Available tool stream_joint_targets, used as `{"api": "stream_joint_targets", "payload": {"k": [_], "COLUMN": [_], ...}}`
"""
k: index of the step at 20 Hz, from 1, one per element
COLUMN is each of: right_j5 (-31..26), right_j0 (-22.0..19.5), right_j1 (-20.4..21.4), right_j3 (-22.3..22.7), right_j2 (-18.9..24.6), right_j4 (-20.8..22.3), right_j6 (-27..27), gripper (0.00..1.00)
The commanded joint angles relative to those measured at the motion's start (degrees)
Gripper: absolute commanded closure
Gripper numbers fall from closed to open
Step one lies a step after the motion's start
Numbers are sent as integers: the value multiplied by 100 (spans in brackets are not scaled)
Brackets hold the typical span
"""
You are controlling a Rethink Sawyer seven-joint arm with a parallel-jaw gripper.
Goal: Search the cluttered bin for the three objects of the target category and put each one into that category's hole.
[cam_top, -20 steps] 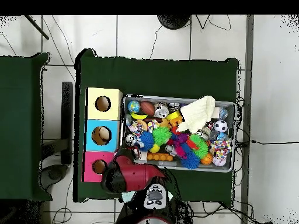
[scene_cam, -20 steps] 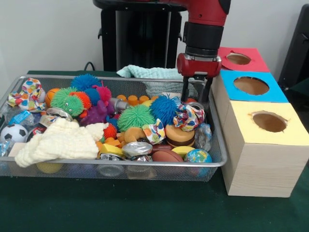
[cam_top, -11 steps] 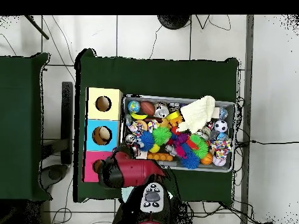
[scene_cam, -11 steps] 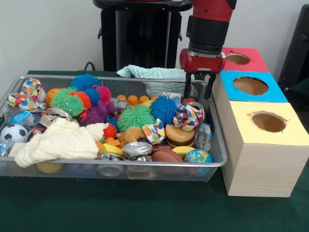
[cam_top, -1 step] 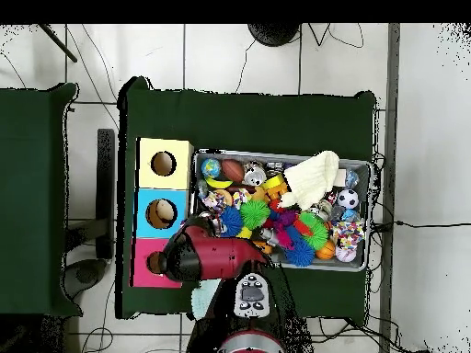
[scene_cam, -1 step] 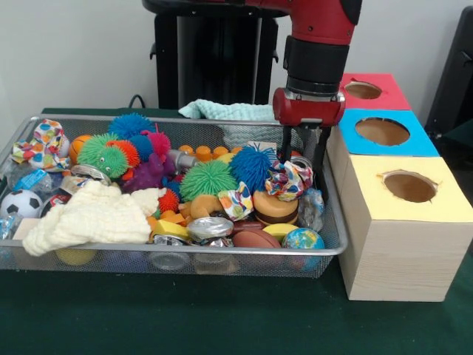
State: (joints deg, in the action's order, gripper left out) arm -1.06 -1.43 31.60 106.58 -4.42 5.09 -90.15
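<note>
A wire mesh bin [scene_cam, -1 step: 185, 120] holds a jumble of toys: blue [scene_cam, -1 step: 250, 166] and green [scene_cam, -1 step: 207, 179] spiky balls, a patterned fabric scrunchie [scene_cam, -1 step: 288, 180], crushed cans [scene_cam, -1 step: 209, 228], a globe ball [scene_cam, -1 step: 303, 239] and a soccer ball [scene_cam, -1 step: 20, 203]. Right of the bin stand wooden boxes with a red [scene_cam, -1 step: 380, 100], a blue [scene_cam, -1 step: 429, 144] and a yellow [scene_cam, -1 step: 443, 203] holed top. My gripper [scene_cam, -1 step: 303, 164] hangs open at the bin's right end, its tips just behind the scrunchie, nothing between them. In the overhead view the red arm [cam_top, -1 step: 207, 259] hides the gripper.
A cream knitted cloth [scene_cam, -1 step: 92, 214] covers the bin's front left. A teal cloth [scene_cam, -1 step: 229, 111] lies behind the bin. Seen from overhead, a pale object rests inside the blue box's hole [cam_top, -1 step: 162, 213]. The boxes stand tight against the bin's side.
The gripper rose a little half a second ago and has now shifted a little sideways at the bin's right end. It has stayed open and empty throughout.
</note>
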Motion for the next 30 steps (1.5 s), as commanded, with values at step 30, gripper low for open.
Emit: {"api": "stream_joint_targets", "payload": {"k": [30], "right_j5": [-910], "right_j0": [-204], "right_j1": [869], "right_j3": [-78], "right_j2": [694], "right_j4": [-53], "right_j6": [-771], "gripper": [0]}}
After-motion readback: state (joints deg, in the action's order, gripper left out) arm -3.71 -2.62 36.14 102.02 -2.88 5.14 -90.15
